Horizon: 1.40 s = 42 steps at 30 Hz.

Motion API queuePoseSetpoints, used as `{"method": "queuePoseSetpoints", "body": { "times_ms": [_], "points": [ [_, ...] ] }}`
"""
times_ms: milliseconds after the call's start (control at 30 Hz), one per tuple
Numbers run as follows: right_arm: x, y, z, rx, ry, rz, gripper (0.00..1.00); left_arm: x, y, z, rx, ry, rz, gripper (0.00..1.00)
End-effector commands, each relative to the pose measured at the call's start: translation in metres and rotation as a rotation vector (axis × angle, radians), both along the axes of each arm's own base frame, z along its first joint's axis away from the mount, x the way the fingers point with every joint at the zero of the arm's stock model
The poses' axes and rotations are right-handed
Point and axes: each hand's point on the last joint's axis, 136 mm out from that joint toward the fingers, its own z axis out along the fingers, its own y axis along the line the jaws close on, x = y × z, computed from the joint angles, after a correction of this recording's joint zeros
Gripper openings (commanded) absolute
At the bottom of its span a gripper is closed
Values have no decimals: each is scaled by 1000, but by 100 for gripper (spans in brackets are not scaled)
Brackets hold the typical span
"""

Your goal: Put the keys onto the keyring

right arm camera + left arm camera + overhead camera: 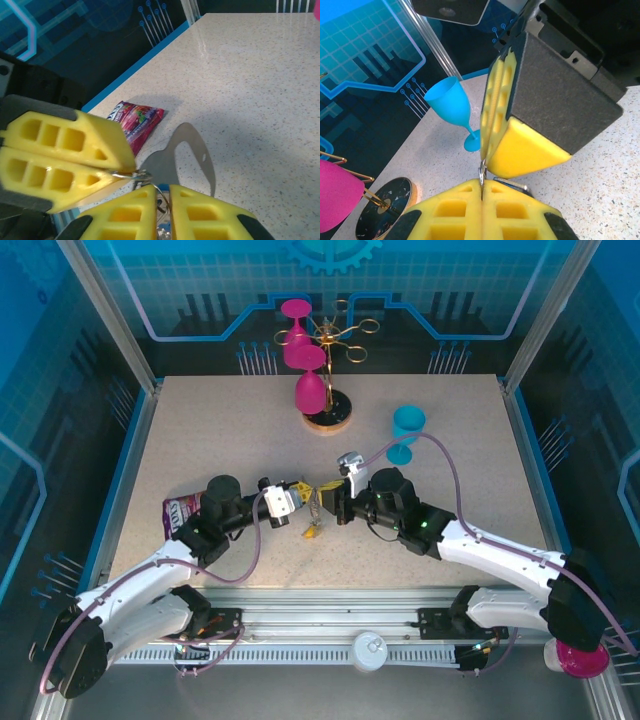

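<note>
Left pincer [481, 189] shut on small split ring [135, 175]; right pincer [161, 192] at keyring [206, 170], can't tell if gripping. Yellow keys [312, 531] dangle betw. them; threading unfinished.

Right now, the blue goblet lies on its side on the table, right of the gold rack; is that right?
No: the blue goblet stands upright on its foot, on the table right of the gold rack, as the top external view shows.

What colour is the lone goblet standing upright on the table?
Cyan; the plastic goblet shows best in the left wrist view.
</note>
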Motion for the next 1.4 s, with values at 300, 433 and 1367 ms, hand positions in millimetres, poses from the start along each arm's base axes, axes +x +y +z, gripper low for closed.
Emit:
{"method": "queuePoseSetpoints", "body": {
  "times_ms": [300,433,1367],
  "points": [
    [5,-18,19,-15,-59,-22,37,-11,-6,15,-83,2,-45,0],
    [-1,-33,27,-58,-122,41,40,-10,-6,21,-128,31,-41,0],
    [-27,-8,36,-116,-425,507,25,-16,-4,26,-361,344,-193,0]
  ]
}}
